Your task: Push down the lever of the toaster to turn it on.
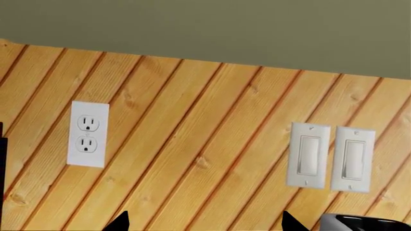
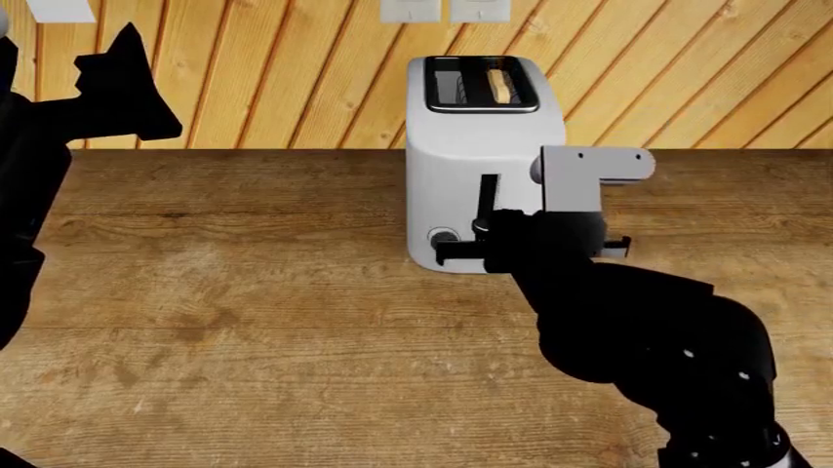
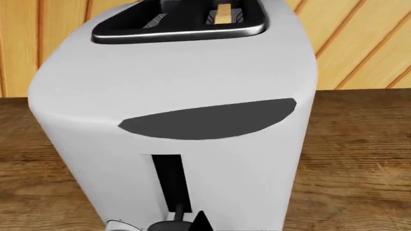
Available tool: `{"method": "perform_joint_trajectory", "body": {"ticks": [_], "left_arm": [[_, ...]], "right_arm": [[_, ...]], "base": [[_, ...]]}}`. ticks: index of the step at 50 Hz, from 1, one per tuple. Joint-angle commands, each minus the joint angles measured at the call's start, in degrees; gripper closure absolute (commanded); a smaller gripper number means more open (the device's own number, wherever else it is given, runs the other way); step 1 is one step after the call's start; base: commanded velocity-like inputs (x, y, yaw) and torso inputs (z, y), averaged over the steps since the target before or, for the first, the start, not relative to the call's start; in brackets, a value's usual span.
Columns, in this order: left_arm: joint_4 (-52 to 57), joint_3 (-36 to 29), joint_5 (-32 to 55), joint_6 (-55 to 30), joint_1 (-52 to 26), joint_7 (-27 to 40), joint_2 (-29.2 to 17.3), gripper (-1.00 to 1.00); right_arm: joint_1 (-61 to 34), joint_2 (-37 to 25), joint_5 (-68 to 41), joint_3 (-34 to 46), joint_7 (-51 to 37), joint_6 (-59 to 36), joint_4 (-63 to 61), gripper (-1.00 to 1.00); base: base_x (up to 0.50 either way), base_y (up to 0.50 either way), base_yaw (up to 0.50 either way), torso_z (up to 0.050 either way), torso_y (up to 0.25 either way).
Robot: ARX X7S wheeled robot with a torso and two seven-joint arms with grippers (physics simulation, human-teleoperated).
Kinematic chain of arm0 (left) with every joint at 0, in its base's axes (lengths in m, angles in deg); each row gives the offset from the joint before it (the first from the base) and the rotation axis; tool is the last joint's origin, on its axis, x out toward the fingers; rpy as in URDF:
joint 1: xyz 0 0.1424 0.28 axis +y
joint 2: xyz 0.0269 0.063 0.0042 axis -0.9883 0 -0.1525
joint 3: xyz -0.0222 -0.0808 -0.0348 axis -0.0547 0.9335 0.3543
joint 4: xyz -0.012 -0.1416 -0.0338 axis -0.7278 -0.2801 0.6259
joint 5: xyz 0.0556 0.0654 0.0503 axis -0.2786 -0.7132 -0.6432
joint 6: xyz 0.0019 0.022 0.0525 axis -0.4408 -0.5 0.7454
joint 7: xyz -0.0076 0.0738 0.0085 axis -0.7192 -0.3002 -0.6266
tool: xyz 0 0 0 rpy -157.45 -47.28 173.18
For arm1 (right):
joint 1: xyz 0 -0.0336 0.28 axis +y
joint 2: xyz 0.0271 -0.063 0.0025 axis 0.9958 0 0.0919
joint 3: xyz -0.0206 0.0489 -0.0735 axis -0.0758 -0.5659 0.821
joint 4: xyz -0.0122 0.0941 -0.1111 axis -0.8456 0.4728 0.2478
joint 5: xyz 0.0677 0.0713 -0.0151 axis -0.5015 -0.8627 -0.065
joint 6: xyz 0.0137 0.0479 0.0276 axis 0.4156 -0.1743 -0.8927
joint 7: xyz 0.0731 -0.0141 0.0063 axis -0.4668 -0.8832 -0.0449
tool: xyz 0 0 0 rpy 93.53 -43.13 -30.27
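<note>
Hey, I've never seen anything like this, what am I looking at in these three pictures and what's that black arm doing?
These are simulator renders of a two-armed robot. The head view looks down on a wooden counter with a white toaster. The right end effector is at the toaster's front, low by the lever in its slot; whether it grips anything is hidden. The left end effector is raised near the wall, holding nothing visible. The left wrist camera shows the plank wall with an outlet and two switches. The right wrist camera sees the toaster close up.
</note>
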Motion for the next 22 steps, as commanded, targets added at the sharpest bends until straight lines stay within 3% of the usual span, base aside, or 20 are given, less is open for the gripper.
{"method": "perform_joint_trajectory", "body": {"ticks": [1, 22], "left_arm": [[-0.2, -0.1, 0.3, 0.2, 0.0, 0.3, -0.2, -1.00], [-0.3, -0.3, 0.8, 0.5, 0.1, 0.7, -0.4, -1.00]], "right_arm": [[3.8, -0.4, -1.4, 1.9, -2.1, -1.8, 1.5, 1.00], [6.0, -0.7, -2.4, 2.9, -2.5, -2.0, 1.7, 1.00]], "base": [[0.00, 0.00, 0.00, 0.000, 0.000], [0.00, 0.00, 0.00, 0.000, 0.000]]}}
